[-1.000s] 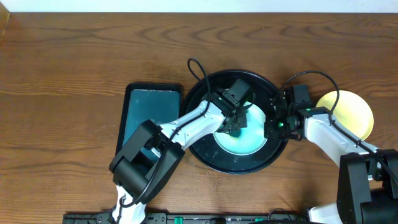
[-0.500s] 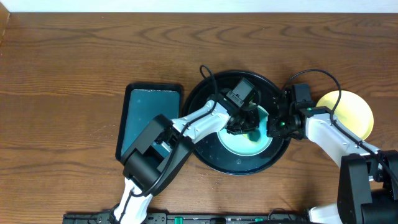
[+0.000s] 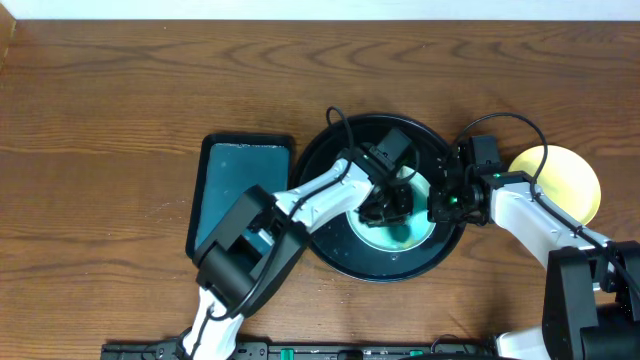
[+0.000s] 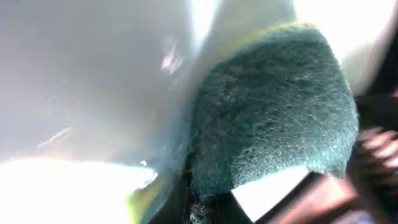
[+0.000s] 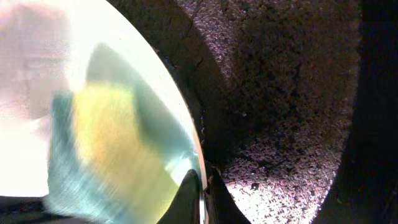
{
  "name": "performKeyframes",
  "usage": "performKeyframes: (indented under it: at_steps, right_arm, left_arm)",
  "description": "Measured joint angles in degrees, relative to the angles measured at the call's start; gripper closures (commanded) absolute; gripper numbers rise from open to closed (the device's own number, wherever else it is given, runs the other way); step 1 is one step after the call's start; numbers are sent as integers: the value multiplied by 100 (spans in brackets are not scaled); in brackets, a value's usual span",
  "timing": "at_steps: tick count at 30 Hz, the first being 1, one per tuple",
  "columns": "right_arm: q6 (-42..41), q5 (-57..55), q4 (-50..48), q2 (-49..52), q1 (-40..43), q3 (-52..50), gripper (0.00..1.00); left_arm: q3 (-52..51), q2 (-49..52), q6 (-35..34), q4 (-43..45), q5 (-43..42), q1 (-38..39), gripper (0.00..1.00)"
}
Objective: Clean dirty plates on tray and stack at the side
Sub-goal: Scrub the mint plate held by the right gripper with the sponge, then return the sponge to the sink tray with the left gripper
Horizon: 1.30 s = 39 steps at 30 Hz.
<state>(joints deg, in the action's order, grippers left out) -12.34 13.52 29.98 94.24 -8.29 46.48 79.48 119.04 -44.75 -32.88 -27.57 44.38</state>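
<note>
**A:** Centre of the overhead frame: the left gripper (image 3: 388, 207), clamped shut on a sponge (image 4: 273, 106), presses it onto a mint plate (image 3: 400, 238) lying inside the black tray (image 3: 350, 255).

**B:** And the other arm?

**A:** The right gripper (image 3: 437, 208) sits at the plate's right edge, pinched closed on the rim. Its wrist view shows that rim caught between the fingers, apparently to steady the plate.

**B:** Which step is this?

**A:** Scrubbing, by the look of it. A yellow plate (image 3: 570, 185) rests on the table at the right of the frame, outside the tray. That is likely the start of the stack. A teal tray (image 3: 235, 185) lies at centre left. No third plate is visible.

**B:** What does the next move call for?

**A:** Once the plate looks clean, the sponge should lift clear. The right arm, already holding the rim, would then have to raise the plate over the tray's lip and set it on the yellow one. A thin edge grip could slip.
</note>
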Motion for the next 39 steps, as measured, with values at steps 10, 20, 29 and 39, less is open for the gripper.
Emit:
performKeyframes:
  at_steps: [10,20,29,39]
  right_arm:
    - [2,304,-37,33,-55,-15,99]
    - [66,354,-83,57,-72,-15,99]
    - [498,358,-122,55,-70,-15,99]
    - [750,103,-24,-487,-118,-146,99]
  left_arm:
    - [-240,-706,-42,-1189,3018,46,93]
    - [-525,-1985,-26,-1646,4282,-111,92]
    - [-533,-3571,-22,-2557,4660,-361,85]
    - [-2203,-3418,-11,-1484,4426,-1956,72]
